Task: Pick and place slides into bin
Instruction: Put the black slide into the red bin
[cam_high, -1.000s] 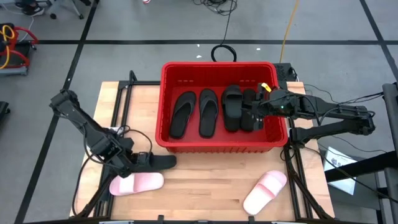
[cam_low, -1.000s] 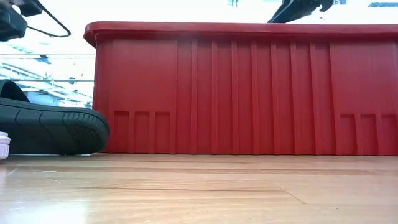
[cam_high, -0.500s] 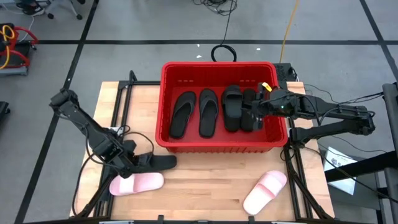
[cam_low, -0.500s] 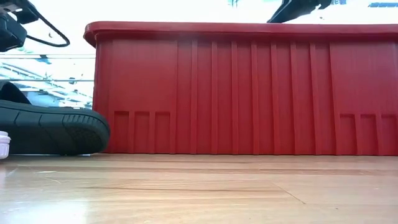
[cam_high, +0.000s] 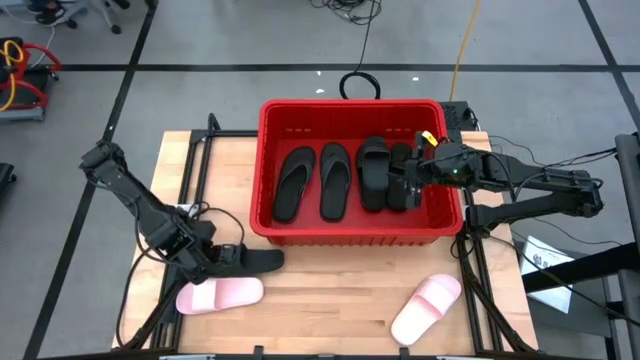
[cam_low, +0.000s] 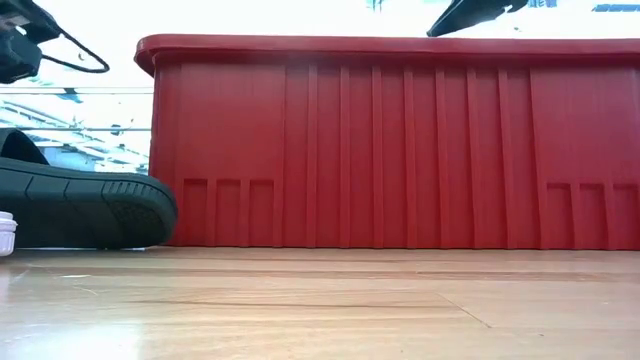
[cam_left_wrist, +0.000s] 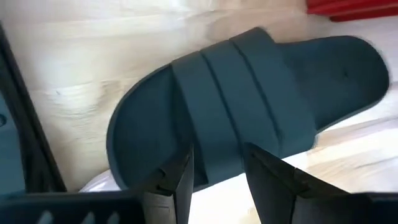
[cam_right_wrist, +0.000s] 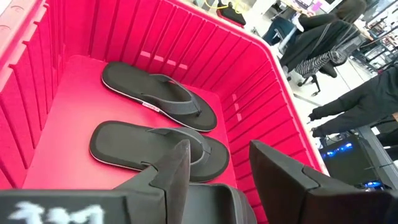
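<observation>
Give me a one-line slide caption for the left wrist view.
Left gripper open over the strap of a black slide lying on the wooden table, red bin just beyond.

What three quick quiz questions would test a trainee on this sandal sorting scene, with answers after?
1. True or false: the left gripper is at the black slide lying on the table.
2. How many pink slides are outside the bin?
3. Where is the right gripper: A, over the bin's inside; B, beside a pink slide; C, off the table?

Key: 1 true. 2 two: one near the left gripper, one on the right arm's side. 3 A.
</observation>
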